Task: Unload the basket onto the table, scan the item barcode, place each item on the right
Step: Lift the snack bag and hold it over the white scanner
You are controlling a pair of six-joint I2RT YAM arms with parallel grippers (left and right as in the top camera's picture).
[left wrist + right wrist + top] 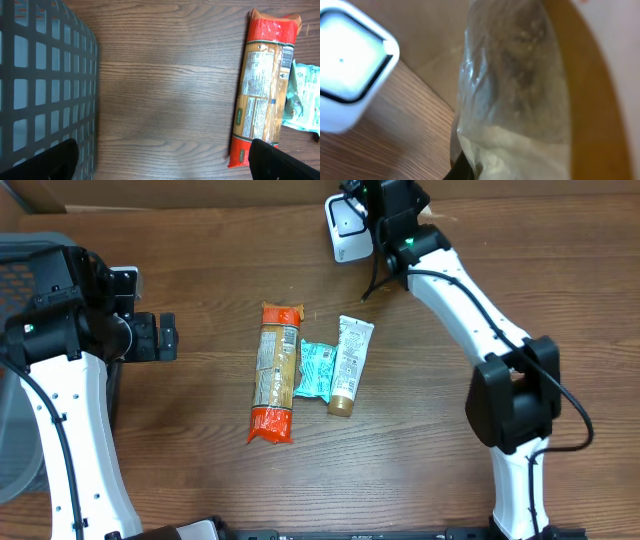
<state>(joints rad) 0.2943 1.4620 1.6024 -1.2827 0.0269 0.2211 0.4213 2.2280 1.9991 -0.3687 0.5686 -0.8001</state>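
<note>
The right gripper (pixel 461 169) is clamped on a clear crinkled plastic packet (pixel 510 85), holding it just beside the white square barcode scanner (pixel 350 65). The left gripper (pixel 167 161) gapes wide near a grey mesh basket (pixel 45 75); its contents cannot be made out.

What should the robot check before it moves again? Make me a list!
1. Right tool shut on the clear bag: ok.
2. Scanner close beside the bag: ok.
3. Barcode turned toward the scanner: cannot tell, no barcode shows.
4. Left tool open and empty: ok.
5. Pasta pack, teal packet and tube lying on the table, away from both arms: ok.
</note>
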